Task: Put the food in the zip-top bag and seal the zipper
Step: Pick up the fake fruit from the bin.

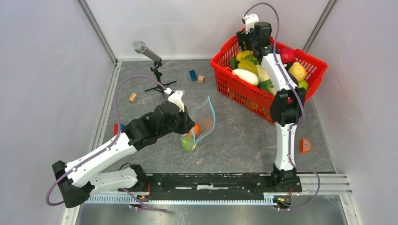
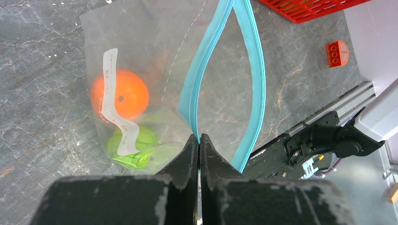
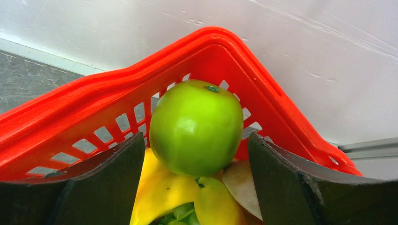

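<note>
The clear zip-top bag hangs open mid-table, its light blue zipper spread in a loop. My left gripper is shut on the zipper's left side and holds the bag up. Inside the bag lie an orange and a green round fruit, behind the white label strip. My right gripper is open inside the red mesh basket at its far corner, its fingers either side of a green apple that rests on yellow fruit. A red apple also lies in the basket.
The basket stands at the back right, filled with several toy foods. A microphone on a small tripod stands at the back left. Loose blocks lie about: blue, wooden ones, an orange one. The arms' base rail runs along the near edge.
</note>
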Action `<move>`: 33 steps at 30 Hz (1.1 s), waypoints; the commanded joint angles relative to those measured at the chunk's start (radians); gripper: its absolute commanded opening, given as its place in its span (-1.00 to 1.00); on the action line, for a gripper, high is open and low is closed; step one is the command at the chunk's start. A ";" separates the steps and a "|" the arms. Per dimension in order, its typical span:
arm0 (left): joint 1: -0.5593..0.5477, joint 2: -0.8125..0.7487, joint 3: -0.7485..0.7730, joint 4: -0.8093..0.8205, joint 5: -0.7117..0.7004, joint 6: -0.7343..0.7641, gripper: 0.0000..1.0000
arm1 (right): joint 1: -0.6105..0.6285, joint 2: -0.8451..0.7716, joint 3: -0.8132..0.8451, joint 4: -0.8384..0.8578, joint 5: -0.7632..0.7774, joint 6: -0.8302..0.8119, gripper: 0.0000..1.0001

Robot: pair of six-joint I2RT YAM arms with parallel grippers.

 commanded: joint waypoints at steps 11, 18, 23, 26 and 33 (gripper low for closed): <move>0.005 0.009 0.018 0.027 0.034 0.034 -0.95 | 0.002 -0.023 -0.003 0.109 -0.081 0.024 -0.01; 0.005 -0.006 0.005 0.028 0.041 0.026 -0.96 | 0.002 -0.174 -0.066 0.123 -0.110 0.066 -0.22; 0.005 -0.015 -0.008 0.033 0.037 0.021 -0.96 | 0.003 -0.296 -0.171 0.127 -0.136 0.096 -0.22; 0.005 -0.021 -0.018 0.038 0.034 0.020 -0.96 | 0.003 -0.404 -0.283 0.130 -0.158 0.121 -0.22; 0.005 -0.013 -0.013 0.049 0.031 0.027 -0.95 | 0.003 -0.721 -0.672 0.314 -0.379 0.253 -0.20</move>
